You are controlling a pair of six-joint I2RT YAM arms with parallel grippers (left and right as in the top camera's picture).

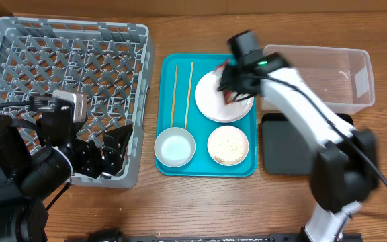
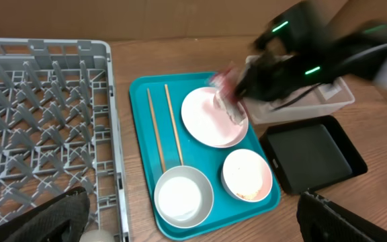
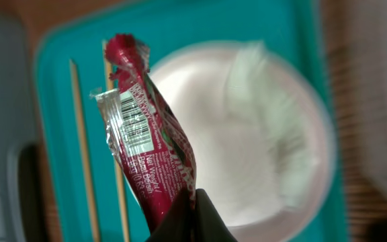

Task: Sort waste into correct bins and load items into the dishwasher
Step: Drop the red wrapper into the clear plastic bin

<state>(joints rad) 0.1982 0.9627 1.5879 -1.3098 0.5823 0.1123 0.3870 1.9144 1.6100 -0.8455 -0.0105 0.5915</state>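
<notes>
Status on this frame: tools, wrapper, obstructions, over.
Right tool shut on small red snack wrapper, held above round white plate. Left tool open, empty, over grey plastic dish rack corner. Crumpled white tissue on plate; nothing seen blocking clear plastic tub.

Open-topped clear tub [image 1: 321,77] just beside plate [image 1: 203,97], right arm [image 1: 301,107] crossing above black tray [image 1: 281,148]

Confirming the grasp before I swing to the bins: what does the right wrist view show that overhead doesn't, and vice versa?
Right wrist only: the barcode on the red wrapper, pinched at its lower end by the right gripper, and the tissue on the plate. Overhead only: the black tray, empty bowl, bowl with scraps and the open left gripper. Both: wrapper, plate, chopsticks, teal tray, edges of the dish rack and clear tub.
</notes>
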